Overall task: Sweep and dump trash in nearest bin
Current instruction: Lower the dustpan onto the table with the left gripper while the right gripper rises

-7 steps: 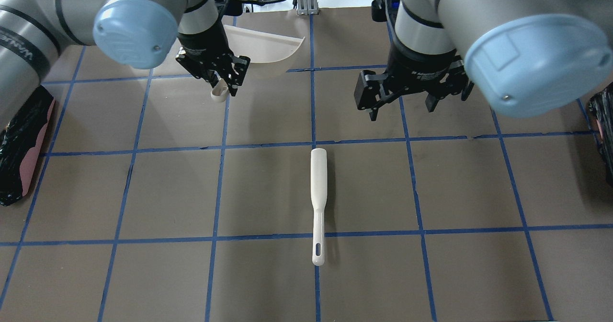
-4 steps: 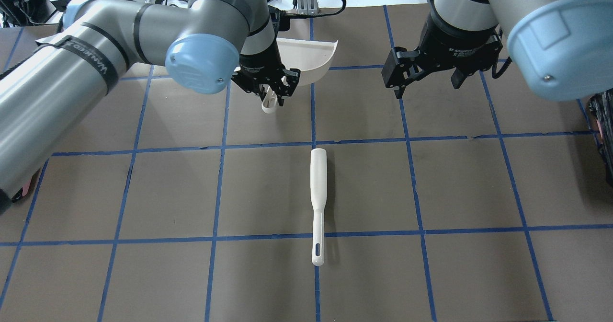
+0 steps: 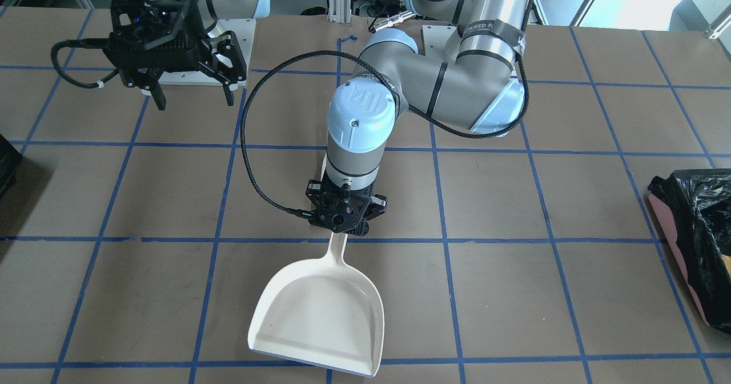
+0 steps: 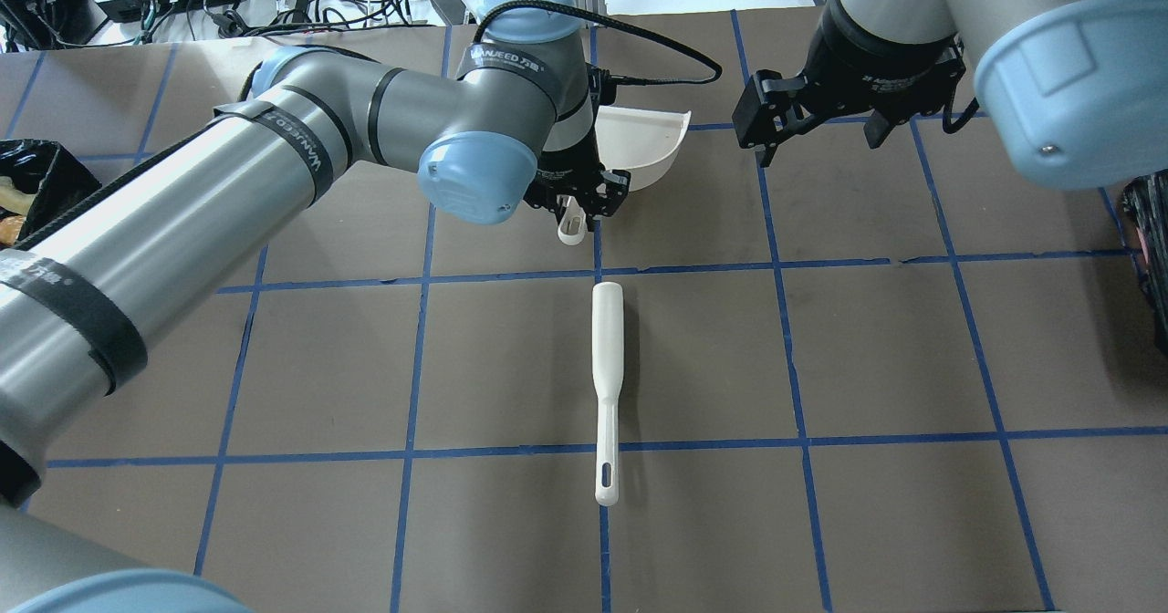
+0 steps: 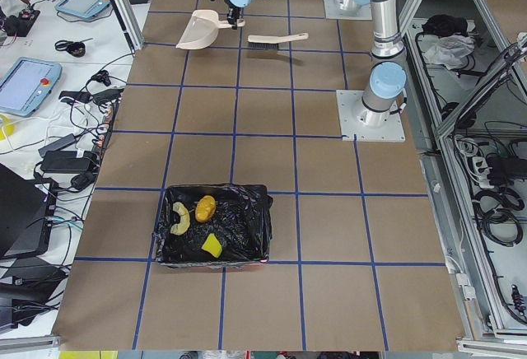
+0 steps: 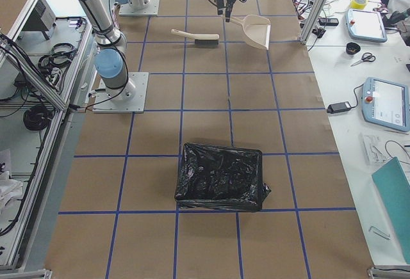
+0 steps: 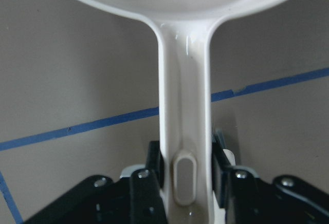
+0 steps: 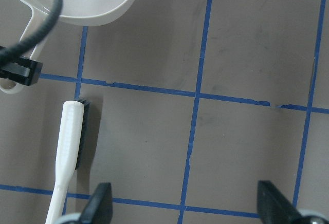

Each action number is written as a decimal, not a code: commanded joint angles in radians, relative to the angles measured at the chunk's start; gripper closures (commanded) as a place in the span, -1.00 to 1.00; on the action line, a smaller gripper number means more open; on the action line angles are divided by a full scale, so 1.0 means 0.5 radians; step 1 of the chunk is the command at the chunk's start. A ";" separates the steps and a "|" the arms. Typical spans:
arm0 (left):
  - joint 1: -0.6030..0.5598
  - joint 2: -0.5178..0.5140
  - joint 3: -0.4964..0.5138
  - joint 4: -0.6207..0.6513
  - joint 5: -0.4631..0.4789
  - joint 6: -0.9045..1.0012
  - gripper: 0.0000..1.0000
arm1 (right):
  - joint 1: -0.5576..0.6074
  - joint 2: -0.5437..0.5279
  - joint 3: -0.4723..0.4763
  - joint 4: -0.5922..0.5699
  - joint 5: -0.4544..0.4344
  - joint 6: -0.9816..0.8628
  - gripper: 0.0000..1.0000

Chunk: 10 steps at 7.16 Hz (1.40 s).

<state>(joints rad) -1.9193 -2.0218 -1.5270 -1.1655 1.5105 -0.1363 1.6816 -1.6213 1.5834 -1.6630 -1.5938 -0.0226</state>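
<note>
My left gripper (image 3: 341,218) is shut on the handle (image 7: 185,131) of the cream-white dustpan (image 3: 320,321), which holds nothing and sits low over the table's middle, far side. The dustpan (image 4: 643,143) and left gripper (image 4: 579,207) also show in the overhead view. My right gripper (image 4: 817,129) is open and empty, to the right of the pan; its fingers (image 8: 100,203) frame bare table. The three trash pieces, a brown lump (image 5: 205,207), a yellow-green wedge (image 5: 212,245) and a pale rind (image 5: 180,217), lie in the black-lined bin (image 5: 247,219) at my left end.
A white hand brush (image 4: 605,367) lies on the table near the middle, head toward the dustpan; it also shows in the right wrist view (image 8: 69,152). A second black-lined bin (image 6: 221,176) stands at my right end. Blue tape lines grid the brown table.
My left arm has carried the dustpan to the right, from just left of the table's middle to the middle. My right gripper has moved right and farther back, still open.
</note>
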 commanded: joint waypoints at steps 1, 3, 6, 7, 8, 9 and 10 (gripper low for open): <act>-0.033 -0.034 -0.035 0.033 0.001 -0.116 1.00 | 0.002 0.000 0.006 -0.003 0.000 0.005 -1.00; -0.039 -0.034 -0.063 0.033 0.001 -0.117 1.00 | -0.010 0.003 0.003 -0.006 0.000 -0.004 -1.00; -0.039 -0.040 -0.072 0.033 -0.042 -0.190 1.00 | -0.114 0.000 0.006 0.025 0.034 0.024 -0.99; -0.042 -0.037 -0.093 0.033 -0.045 -0.194 1.00 | -0.114 0.000 0.009 0.022 0.034 0.027 -0.99; -0.045 -0.037 -0.094 0.039 -0.048 -0.203 1.00 | -0.114 0.000 0.009 0.025 0.034 0.066 -0.99; -0.046 -0.040 -0.097 0.033 -0.048 -0.209 1.00 | -0.114 0.000 0.009 0.028 0.034 0.097 -0.99; -0.049 -0.037 -0.097 0.036 -0.051 -0.227 1.00 | -0.114 0.000 0.009 0.034 0.034 0.094 -0.99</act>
<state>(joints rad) -1.9423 -2.0408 -1.5744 -1.1479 1.4864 -0.2415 1.6248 -1.6214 1.5876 -1.6489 -1.5770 0.0186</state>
